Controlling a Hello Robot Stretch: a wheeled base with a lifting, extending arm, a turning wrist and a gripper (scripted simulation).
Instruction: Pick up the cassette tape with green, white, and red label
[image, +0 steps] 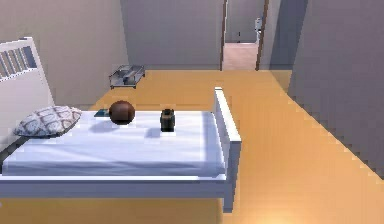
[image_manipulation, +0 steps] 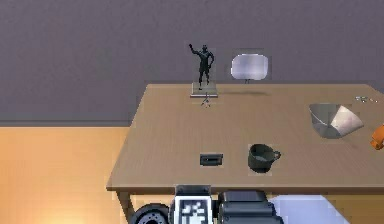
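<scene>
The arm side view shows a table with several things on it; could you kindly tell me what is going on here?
The Stretch robot stands beside a wooden table, its arm's marked end at the near edge. A small dark flat thing, possibly the cassette tape, lies just beyond it, next to a dark mug. Whether the jaws hold anything cannot be told. Ahead of the robot stands a bed.
</scene>
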